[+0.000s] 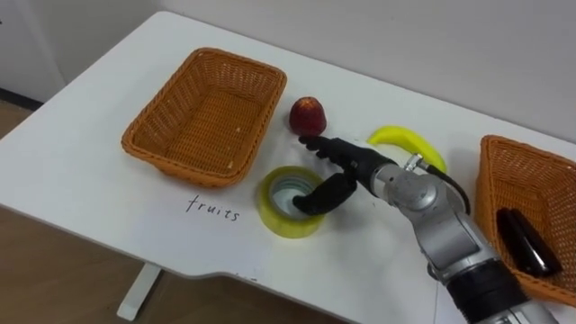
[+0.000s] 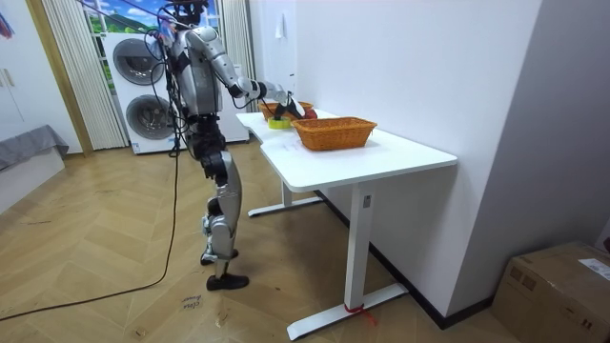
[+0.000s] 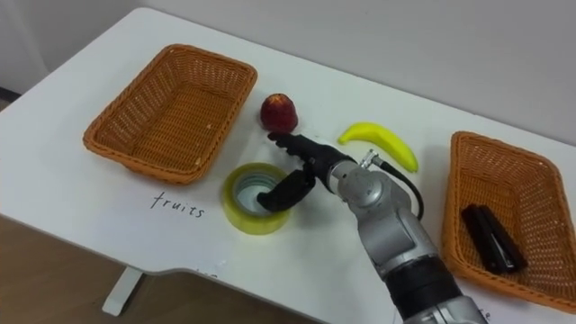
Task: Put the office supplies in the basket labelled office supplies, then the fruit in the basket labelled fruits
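A red apple and a yellow banana lie on the white table between two wicker baskets. The left basket holds nothing, and "fruits" is handwritten in front of it. The right basket holds a black oblong item. A yellow tape roll lies flat near the front edge. My right hand is open above the roll. Its straight fingers reach toward the apple without touching it. The thumb dips onto the roll's right rim and hole.
In the room view I stand at the table's long side, reaching over it, with the nearer basket at the room view's right. Washing machines stand behind me. Bare tabletop lies left of the left basket.
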You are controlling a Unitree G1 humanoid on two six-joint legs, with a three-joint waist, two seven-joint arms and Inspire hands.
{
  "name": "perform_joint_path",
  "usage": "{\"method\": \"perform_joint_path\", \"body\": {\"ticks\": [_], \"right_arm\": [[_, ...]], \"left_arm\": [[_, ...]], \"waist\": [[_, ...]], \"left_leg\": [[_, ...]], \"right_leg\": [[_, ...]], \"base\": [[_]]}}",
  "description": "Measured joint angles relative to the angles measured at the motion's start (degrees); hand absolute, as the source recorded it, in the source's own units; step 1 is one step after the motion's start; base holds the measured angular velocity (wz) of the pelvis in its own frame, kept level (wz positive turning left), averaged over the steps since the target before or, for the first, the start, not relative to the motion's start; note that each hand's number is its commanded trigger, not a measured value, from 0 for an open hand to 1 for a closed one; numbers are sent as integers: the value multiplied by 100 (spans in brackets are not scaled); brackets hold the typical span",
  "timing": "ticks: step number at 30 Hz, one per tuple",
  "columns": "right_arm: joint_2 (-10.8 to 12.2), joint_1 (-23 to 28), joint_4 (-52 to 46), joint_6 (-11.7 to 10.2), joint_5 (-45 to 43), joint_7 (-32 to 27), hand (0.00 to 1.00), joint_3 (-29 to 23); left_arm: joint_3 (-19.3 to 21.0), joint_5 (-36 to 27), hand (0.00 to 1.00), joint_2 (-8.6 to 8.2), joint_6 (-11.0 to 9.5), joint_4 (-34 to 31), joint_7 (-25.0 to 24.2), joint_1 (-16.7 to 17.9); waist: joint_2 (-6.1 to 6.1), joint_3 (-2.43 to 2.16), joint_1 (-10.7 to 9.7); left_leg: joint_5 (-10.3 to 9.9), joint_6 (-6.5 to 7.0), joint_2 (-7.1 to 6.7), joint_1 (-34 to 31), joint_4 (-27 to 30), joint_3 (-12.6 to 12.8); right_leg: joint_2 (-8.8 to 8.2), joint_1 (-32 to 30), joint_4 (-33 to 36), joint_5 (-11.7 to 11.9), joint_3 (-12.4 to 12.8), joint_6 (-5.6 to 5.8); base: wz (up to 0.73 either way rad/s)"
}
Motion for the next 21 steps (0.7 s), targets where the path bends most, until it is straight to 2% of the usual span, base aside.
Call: {"method": "perform_joint_path", "body": {"ticks": [2, 3, 4, 5, 6, 10, 15, 21], "right_arm": [[0, -3, 0, 14, -1, 8, 0, -1], [0, -5, -6, 30, -1, 21, 18, -1], [-1, -7, -11, 41, -3, 34, 70, -1], [-1, -23, -15, 63, -16, 60, 95, -2], [-5, -36, -15, 70, -27, 73, 100, 1], [-2, -64, 7, 69, -301, 48, 100, 4], [-16, -185, 122, 106, -938, -1, 100, 3], [-16, -267, 259, 146, -1266, 6, 100, 115]], "left_arm": [[0, -1, 0, 3, 53, -63, -21, 1], [-1, -1, 0, 9, 70, -103, -57, 3], [-1, -1, 0, 9, 78, -127, -59, 6], [-1, -1, 0, 11, 96, -161, -59, 5], [-1, -1, 0, 16, 100, -181, -59, 2], [-4, 1, 0, 19, 116, -236, -60, -3], [-8, -1, 0, 29, 169, -216, -52, -3], [-1, -1, 0, 30, 167, -215, -49, -7]], "waist": [[-1, 0, 4], [-1, -1, 4], [-2, -1, 4], [-3, -2, 4], [-6, -4, 4], [-13, -9, 16], [-26, -18, 143], [-47, -33, 166]], "left_leg": [[0, 0, 0, 1, 0, 0], [0, 0, 0, 1, 0, 0], [0, 0, 0, 1, -1, 0], [0, 0, 0, 1, -1, 0], [0, 0, 0, 2, -1, 1], [0, 0, -1, 6, -5, 1], [0, 1, 3, 77, -52, -10], [1, 3, 1, 82, -47, -32]], "right_leg": [[0, -1, 2, 0, -4, 0], [-1, -1, 2, 0, -9, 0], [0, -1, 2, 0, -12, 0], [-1, -1, 2, 0, -18, 0], [-2, -1, 3, 0, -33, 0], [-9, 3, 6, 0, -86, 0], [-3, 50, 0, 0, -93, 0], [-4, 47, -1, 0, -107, 0]], "base": [[0], [0], [0], [0], [0], [0], [0], [2]]}}
